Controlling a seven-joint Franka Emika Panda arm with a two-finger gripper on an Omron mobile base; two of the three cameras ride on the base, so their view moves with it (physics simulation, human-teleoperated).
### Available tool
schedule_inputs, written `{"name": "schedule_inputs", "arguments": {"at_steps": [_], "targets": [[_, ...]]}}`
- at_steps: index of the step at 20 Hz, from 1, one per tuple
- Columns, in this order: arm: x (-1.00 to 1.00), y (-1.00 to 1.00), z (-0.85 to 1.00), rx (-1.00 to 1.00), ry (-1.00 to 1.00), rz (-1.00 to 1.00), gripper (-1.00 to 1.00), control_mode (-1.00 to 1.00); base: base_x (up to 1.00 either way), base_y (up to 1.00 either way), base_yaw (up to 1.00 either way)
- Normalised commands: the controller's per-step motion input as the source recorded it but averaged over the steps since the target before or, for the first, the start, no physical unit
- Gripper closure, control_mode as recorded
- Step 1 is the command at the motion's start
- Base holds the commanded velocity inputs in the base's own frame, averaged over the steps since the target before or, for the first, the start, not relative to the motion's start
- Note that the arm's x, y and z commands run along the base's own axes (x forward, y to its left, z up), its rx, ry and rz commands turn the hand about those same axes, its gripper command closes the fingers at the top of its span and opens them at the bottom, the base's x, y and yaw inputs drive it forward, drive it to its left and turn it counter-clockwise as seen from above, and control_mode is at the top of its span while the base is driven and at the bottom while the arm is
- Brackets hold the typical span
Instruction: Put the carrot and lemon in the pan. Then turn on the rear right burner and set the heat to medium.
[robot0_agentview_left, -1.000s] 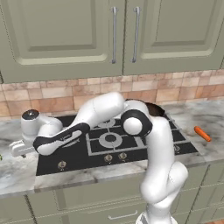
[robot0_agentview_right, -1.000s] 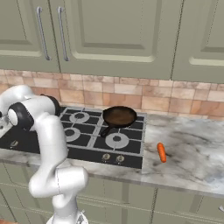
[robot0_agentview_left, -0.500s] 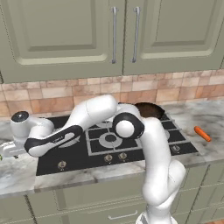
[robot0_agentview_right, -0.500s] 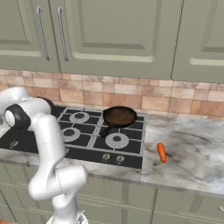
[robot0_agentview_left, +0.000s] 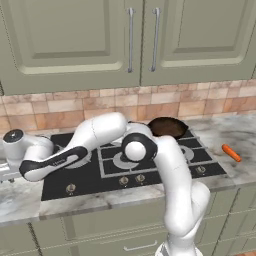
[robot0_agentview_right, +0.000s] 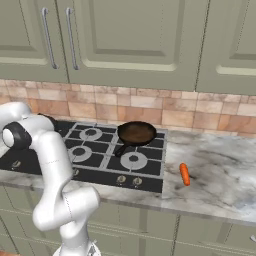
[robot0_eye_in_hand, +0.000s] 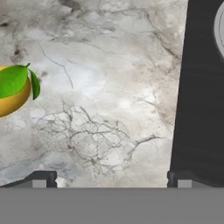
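Grey marble counter (robot0_eye_in_hand: 100, 87) lies under my gripper (robot0_eye_in_hand: 111, 178), its fingers spread wide with nothing between them. Off my left fingertip, well apart, sits the lemon (robot0_eye_in_hand: 11, 89) with green leaves. By my right fingertip runs the black cooktop's (robot0_eye_in_hand: 199, 109) edge. Far across the stove stand the pan (robot0_agentview_left: 168, 127) and, beyond it, the carrot (robot0_agentview_left: 231, 153).

Veined grey marble counter (robot0_eye_in_hand: 109, 87), matt black hob (robot0_eye_in_hand: 201, 109), smooth-skinned lemon (robot0_eye_in_hand: 11, 98).
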Motion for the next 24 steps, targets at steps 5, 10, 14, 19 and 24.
{"name": "schedule_inputs", "arguments": {"at_steps": [5, 10, 14, 19, 24], "targets": [[0.01, 0.25, 0.00, 0.05, 0.00, -0.07, -1.00, -1.00, 0.00, 0.00, 0.00], [0.05, 0.35, 0.00, 0.09, 0.00, -0.05, -1.00, -1.00, 0.00, 0.00, 0.00], [0.09, 0.28, 0.00, 0.13, 0.00, 0.00, -1.00, -1.00, 0.00, 0.00, 0.00], [0.10, 0.24, 0.00, 0.17, 0.00, 0.00, -1.00, -1.00, 0.00, 0.00, 0.00], [0.32, 0.16, 0.00, 0.08, 0.00, 0.00, -1.00, -1.00, 0.00, 0.00, 0.00]]}}
